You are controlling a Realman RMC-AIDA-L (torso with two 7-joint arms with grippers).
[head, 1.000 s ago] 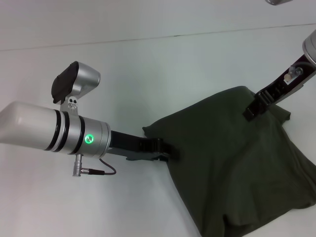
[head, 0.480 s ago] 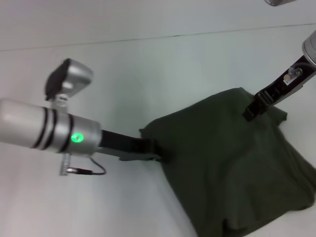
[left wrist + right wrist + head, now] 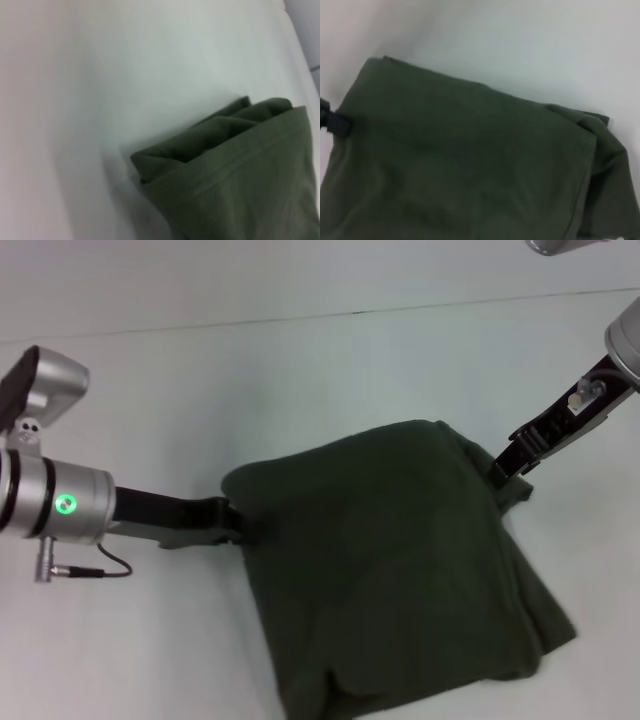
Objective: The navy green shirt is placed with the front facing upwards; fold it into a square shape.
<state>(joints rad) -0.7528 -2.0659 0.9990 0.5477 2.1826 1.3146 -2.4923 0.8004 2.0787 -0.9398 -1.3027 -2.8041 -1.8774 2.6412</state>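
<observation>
Gripping its left edge, only the left gripper [image 3: 238, 525] held the navy green shirt [image 3: 390, 570], mostly folded, edges untidy.

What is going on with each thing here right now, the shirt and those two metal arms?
navy green shirt: folded over into a rough four-sided bundle on the white table, layers stacked at one corner, no lettering showing.
left gripper: at the shirt's left edge, gripping the cloth.
right gripper: above the shirt's far right corner, part open, holding nothing.
</observation>
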